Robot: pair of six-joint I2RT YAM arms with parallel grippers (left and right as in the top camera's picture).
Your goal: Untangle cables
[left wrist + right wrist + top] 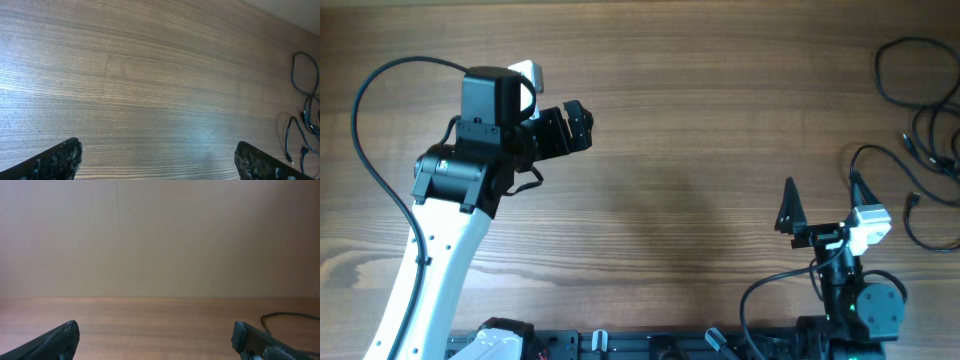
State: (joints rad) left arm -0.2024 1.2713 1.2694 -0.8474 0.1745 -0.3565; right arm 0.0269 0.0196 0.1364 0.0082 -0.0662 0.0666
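Several thin black cables (916, 140) lie in loose, overlapping loops at the right-hand edge of the desk (700, 120), some of them running out of the overhead view. Small plug ends show among the strands. From above the loops cross one another, though I cannot tell how tightly they are caught. The left wrist view picks up the same cords (306, 115) at its right margin. The right wrist view shows only one dark strand (290, 314) lying flat on the wood.

Nearest to them is the right claw (822, 185), raised above the front of the desk with its two fingers spread wide and nothing between them. From above, one strand curves in close to its outer finger, but the claw is well above it. Its own camera shows the same wide gap (155, 330).

The left claw (582, 125) hangs over bare wood well apart from the cables, also fully spread and gripping nothing (157, 155). A thicker black wire (360, 130) arcs along its white arm.

The desk is brown wood with a fine straight grain. Behind it stands a plain pale wall (160, 240).
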